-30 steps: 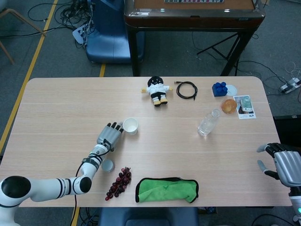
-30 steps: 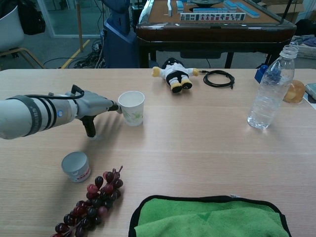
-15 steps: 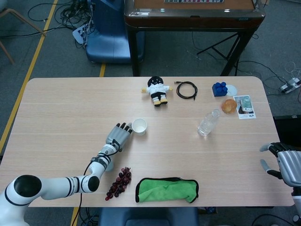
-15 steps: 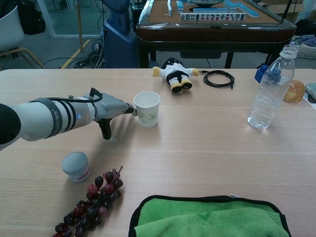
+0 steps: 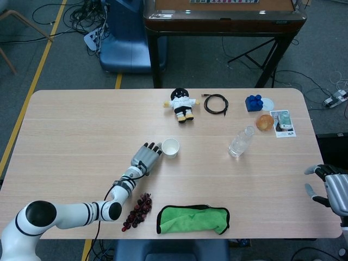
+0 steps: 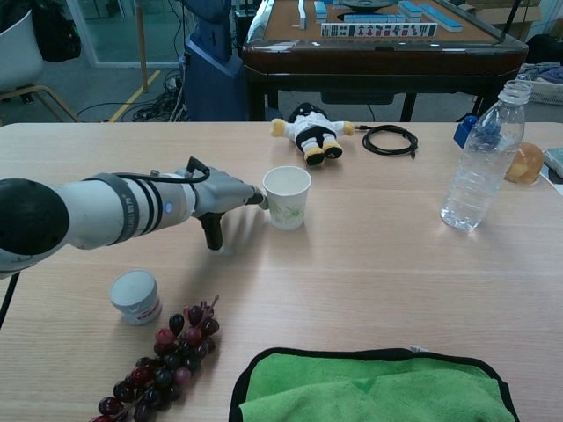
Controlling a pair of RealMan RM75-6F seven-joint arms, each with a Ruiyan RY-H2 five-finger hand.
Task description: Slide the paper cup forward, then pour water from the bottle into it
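Note:
The white paper cup (image 5: 171,147) (image 6: 287,197) stands upright near the middle of the wooden table (image 5: 65,125). My left hand (image 5: 145,156) (image 6: 220,195) lies flat beside it, fingers straight, fingertips touching the cup's left side. It holds nothing. A clear water bottle (image 5: 241,142) (image 6: 482,158) stands upright to the right, apart from both hands. My right hand (image 5: 330,191) hovers at the table's right edge, fingers spread and empty, seen only in the head view.
A small grey tub (image 6: 135,295), dark grapes (image 5: 136,212) (image 6: 163,360) and a green cloth (image 5: 193,218) (image 6: 378,387) lie near the front edge. A plush doll (image 5: 181,105), black cable (image 5: 216,104), blue block (image 5: 254,103), orange ball (image 5: 265,122) and card (image 5: 282,123) sit at the back.
My left hand has pushed the paper cup to the right across the table, in two steps. The right hand has drifted slightly outward. The bottle has not moved.

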